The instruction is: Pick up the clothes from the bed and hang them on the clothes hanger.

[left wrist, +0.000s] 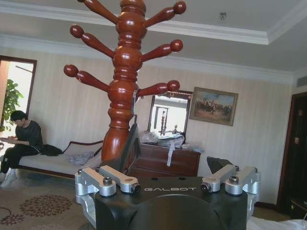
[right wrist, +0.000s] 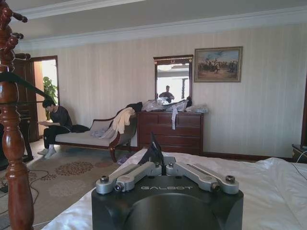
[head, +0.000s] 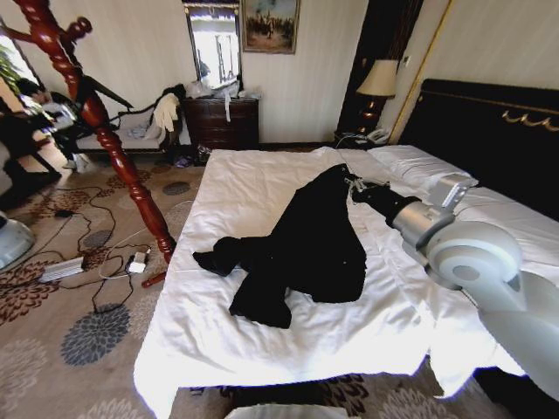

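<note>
Across the wide white bed [head: 288, 349] the black clothes [head: 306, 249] lie sprawled near its middle: soft, limp fabric, likely to sag and drag, best taken at the collar. Left of the bed stands the clothes hanger [head: 105, 131], with cables [head: 96, 262] on the floor round its foot. At the collar, the right gripper [right wrist: 154, 155] has pinched dark cloth between narrowed fingers. Close to the stand, the left gripper [left wrist: 168, 184] has fingers spread wide, empty.

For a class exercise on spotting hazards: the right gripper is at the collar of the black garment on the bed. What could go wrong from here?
1. The right gripper pinches only the collar end of the clothes; the heavy fabric may slip free.
2. The clothes hanger stands among loose floor cables; trailing sleeves could snag on them.
</note>
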Motion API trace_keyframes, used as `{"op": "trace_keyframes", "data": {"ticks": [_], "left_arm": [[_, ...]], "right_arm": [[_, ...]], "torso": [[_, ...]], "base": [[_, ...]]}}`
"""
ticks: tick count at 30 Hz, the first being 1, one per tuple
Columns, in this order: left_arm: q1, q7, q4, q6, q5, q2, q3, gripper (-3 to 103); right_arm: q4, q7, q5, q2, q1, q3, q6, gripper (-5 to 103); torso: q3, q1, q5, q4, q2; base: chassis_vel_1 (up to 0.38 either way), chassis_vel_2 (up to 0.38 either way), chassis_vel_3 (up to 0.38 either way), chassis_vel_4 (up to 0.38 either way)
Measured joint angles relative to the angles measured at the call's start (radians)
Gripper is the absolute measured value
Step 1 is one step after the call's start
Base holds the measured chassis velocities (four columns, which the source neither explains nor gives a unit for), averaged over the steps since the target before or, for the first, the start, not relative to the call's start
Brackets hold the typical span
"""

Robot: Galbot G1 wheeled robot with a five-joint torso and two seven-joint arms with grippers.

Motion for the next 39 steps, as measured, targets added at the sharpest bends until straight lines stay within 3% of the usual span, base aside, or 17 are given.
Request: {"op": "trace_keyframes", "data": {"ticks": [2, 4, 6, 8, 12, 27, 39], "left_arm": [[-0.055, 0.0, 0.016, 0.006, -0.001, -0.003, 0.054, 100], [-0.156, 0.001, 0.044, 0.017, 0.0, -0.012, 0.171, 100], [-0.187, 0.0, 0.051, 0.022, 0.0, -0.017, 0.202, 100], [-0.298, -0.006, 0.081, 0.029, 0.003, -0.042, 0.295, 100], [-0.362, -0.01, 0.115, 0.039, 0.011, -0.057, 0.339, 100], [-0.426, 0.008, 0.224, 0.05, 0.024, -0.077, 0.373, 100], [-0.632, 0.004, 0.389, 0.088, 0.068, -0.209, 0.546, 100]], "right_arm": [[0.0, 0.0, 0.0, 0.001, 0.0, -0.001, 0.0, 0], [0.0, -0.001, -0.002, 0.001, -0.008, 0.0, 0.0, 0], [0.0, -0.001, -0.002, 0.001, -0.011, 0.0, 0.0, 0], [0.001, -0.001, -0.002, -0.001, -0.013, 0.004, 0.0, 0], [0.003, 0.001, -0.002, -0.007, -0.013, 0.005, 0.0, 0], [0.012, 0.005, 0.004, -0.019, -0.016, 0.015, 0.0, 0], [0.017, 0.014, 0.005, -0.027, -0.037, 0.025, 0.0, 0]], "torso": [[0.0, 0.0, 0.0003, 0.0004, 0.0], [0.0, 0.0, 0.0, 0.0, 0.0], [0.0, 0.0, -0.0001, 0.0, 0.0], [0.0, 0.0, 0.0, 0.0, 0.0], [0.0, 0.0, 0.0001, 0.0002, 0.0], [0.0, 0.0, 0.0001, 0.0003, 0.0], [0.0, 0.0, -0.0004, 0.0002, 0.0]], "base": [[0.0, 0.0, 0.0, 0.0], [0.0, 0.0, 0.0, 0.0], [0.0, 0.0, 0.0, 0.0], [0.0, 0.0, 0.0, 0.0], [0.0, 0.0, 0.0, 0.0], [0.0, 0.0, 0.0, 0.0], [0.0, 0.0, 0.0, 0.0]]}}
